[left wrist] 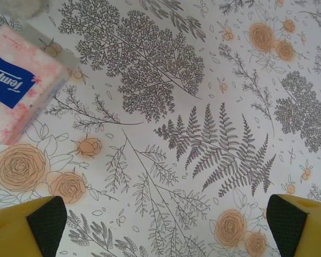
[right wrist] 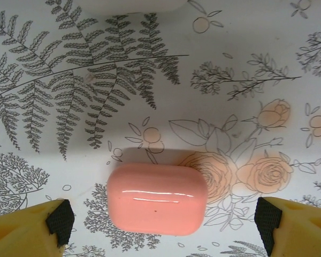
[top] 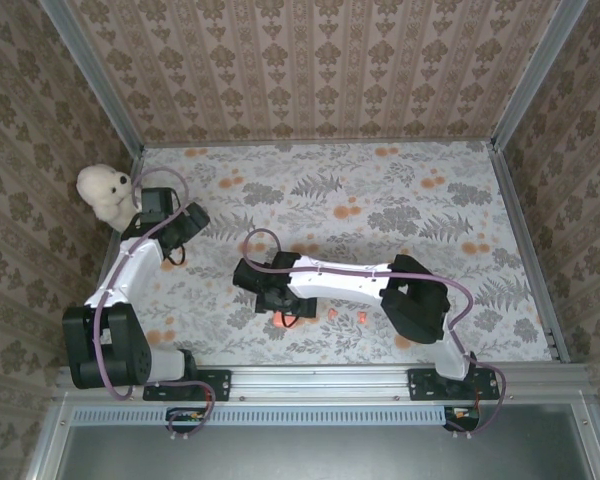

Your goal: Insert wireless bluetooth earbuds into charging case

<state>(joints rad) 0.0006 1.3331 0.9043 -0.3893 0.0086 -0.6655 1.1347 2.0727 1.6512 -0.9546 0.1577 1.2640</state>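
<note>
A closed salmon-pink charging case (right wrist: pixel 156 199) lies flat on the floral cloth, directly between the wide-spread fingers of my right gripper (right wrist: pixel 164 219), which is open and touches nothing. From above, that case (top: pixel 280 321) shows as a small orange-red spot just below the right gripper (top: pixel 270 297). Two tiny orange-red earbuds (top: pixel 332 313) (top: pixel 363 317) lie loose on the cloth to its right. A white rounded object (right wrist: pixel 134 4) is cut off by the top edge of the right wrist view. My left gripper (left wrist: pixel 167 225) hangs open over bare cloth at the far left (top: pixel 180 222).
A pink-and-blue tissue pack (left wrist: pixel 16 80) lies at the upper left of the left wrist view. A white teddy bear (top: pixel 104 190) sits in the table's back left corner. Patterned walls and metal rails (top: pixel 525 240) close in the table.
</note>
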